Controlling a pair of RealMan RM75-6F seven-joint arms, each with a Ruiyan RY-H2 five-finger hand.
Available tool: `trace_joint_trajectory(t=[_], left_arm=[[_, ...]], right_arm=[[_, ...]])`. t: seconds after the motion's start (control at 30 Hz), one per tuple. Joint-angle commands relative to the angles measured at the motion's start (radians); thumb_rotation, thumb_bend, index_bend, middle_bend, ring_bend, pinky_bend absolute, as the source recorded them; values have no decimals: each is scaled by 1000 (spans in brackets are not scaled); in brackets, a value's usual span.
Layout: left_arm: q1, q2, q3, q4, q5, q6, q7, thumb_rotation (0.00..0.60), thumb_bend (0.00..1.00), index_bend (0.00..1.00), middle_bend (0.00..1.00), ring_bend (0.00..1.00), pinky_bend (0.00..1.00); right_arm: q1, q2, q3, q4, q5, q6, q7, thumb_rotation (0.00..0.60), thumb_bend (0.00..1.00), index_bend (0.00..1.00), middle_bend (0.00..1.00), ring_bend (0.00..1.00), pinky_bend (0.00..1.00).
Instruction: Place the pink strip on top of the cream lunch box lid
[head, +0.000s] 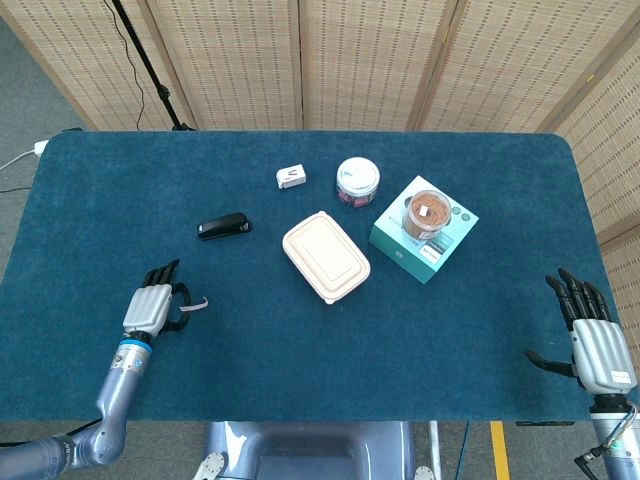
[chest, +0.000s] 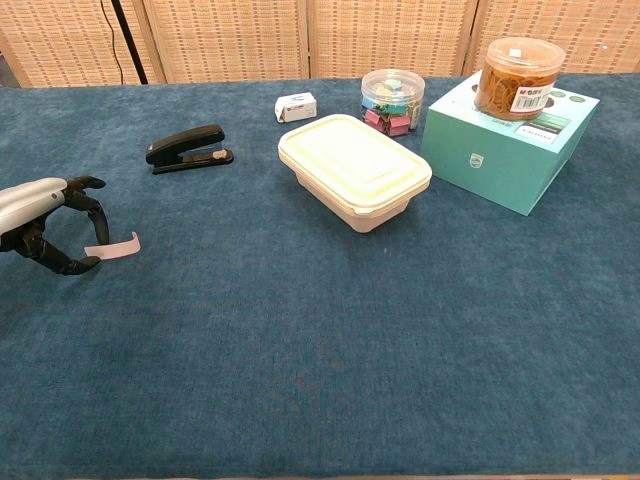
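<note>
Pink strip (chest: 114, 246) flat, touching left robot hand (chest: 45, 222) fingertips.

Setting: indoor robot test station of laboratory or studio type. Evidence: table (head: 300, 350) covered edge to edge in dark blue felt-like cloth; woven wicker folding screens (head: 350, 60) closing off the far side and right corner; black stand pole with trailing cable (head: 145, 65) at the rear left; grey floor with a yellow tape strip (head: 497, 450) near the robot's base. Assorted office and household props on the cloth: black stapler (chest: 187, 148), clear tub of coloured clips (chest: 392, 100), teal product carton (chest: 510, 140).
</note>
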Motion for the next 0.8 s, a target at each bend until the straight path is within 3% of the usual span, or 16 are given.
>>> trace_joint_trajectory(t=[0.03, 0.8], left_arm=[[-3, -7, -2, 5, -4, 1, 6, 600, 363, 531, 0, 0, 0], [-8, -21, -1, 17, -15, 4, 36, 600, 446, 603, 0, 0, 0]], right_arm=[[1, 0, -1, 0, 0, -1, 1, 600, 0, 0, 0, 0, 0], [3, 4, -7, -6, -5, -5, 7, 600, 0, 0, 0, 0, 0]])
